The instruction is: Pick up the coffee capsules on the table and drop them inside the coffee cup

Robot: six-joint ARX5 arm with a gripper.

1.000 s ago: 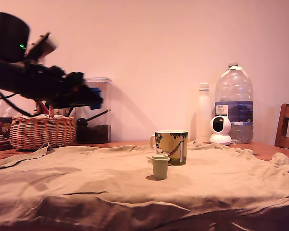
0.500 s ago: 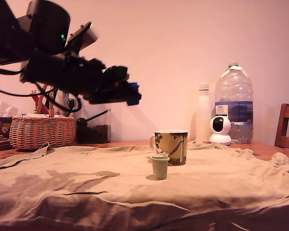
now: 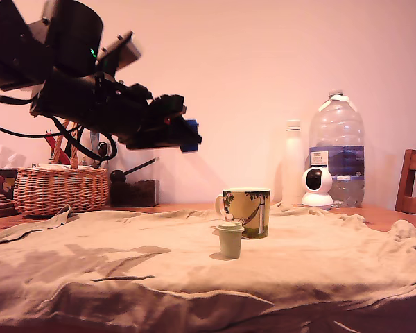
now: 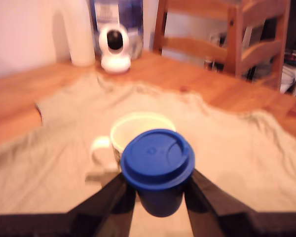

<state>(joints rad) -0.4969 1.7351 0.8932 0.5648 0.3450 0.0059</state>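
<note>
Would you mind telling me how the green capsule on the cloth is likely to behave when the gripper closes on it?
The green capsule stands upright, small and tapered, on a wrinkled cloth, so an off-centre touch would probably tip it. Once on its side, its round body could roll. It looks like light plastic and likely needs little force, as the blue capsule in the gripper suggests.

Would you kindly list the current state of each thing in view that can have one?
Gripper: jaws shut on the blue capsule, raised above the table.
Blue capsule: held in the air, upright, lidded.
Green capsule: standing upright on the cloth, in front of the mug.
Mug: upright on the cloth, open; looks empty from the wrist view.
White bottle: upright, capped.
Water jug: upright, capped.
</note>
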